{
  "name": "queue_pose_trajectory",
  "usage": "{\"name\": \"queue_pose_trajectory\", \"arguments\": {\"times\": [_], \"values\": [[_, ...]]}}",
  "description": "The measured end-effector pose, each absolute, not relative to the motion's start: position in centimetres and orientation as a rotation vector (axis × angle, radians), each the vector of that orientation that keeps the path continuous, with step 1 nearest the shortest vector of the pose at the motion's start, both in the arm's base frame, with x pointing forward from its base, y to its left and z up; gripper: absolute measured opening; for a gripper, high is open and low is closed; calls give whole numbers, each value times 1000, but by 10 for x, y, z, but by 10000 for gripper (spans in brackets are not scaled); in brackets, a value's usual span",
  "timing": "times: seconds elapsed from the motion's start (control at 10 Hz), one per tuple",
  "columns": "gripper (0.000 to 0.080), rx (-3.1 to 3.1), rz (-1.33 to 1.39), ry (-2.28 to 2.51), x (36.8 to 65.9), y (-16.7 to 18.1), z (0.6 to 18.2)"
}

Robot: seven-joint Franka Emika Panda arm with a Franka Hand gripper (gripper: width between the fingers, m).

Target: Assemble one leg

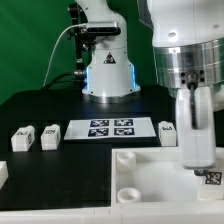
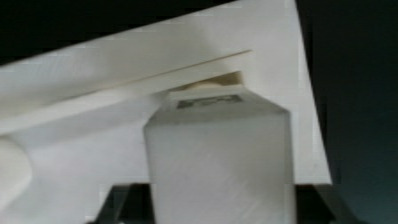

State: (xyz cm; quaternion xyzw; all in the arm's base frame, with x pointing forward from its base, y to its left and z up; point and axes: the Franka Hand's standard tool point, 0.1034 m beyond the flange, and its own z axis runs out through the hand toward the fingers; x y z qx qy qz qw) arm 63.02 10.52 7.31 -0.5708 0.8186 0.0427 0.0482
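Note:
My gripper [image 1: 196, 112] is shut on a white leg [image 1: 197, 145] and holds it upright at the exterior view's right, over the large white panel [image 1: 150, 185]. The leg's lower end with its marker is down at the panel's right part. In the wrist view the leg [image 2: 217, 150] fills the middle between my gripper's [image 2: 217, 208] dark fingers [image 2: 139, 205], with its marked end against the white panel [image 2: 107, 90]. Whether the leg sits in a socket is hidden.
Two loose legs [image 1: 22, 138] [image 1: 49, 136] lie left of the marker board [image 1: 110, 128], another [image 1: 168, 128] lies right of it, and one [image 1: 3, 171] is at the left edge. The panel shows round sockets [image 1: 124, 158] [image 1: 128, 195]. The robot base [image 1: 108, 70] stands behind.

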Motion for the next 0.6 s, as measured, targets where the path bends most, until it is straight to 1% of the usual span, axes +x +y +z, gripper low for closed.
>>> {"name": "queue_pose_trajectory", "arguments": {"times": [0.4,0.5,0.6], "values": [[298,-1726,131,2509,629,105,73],[371,-1731,133,2508,628,107,72],[371,-1751,133,2493,625,113,72]]}}
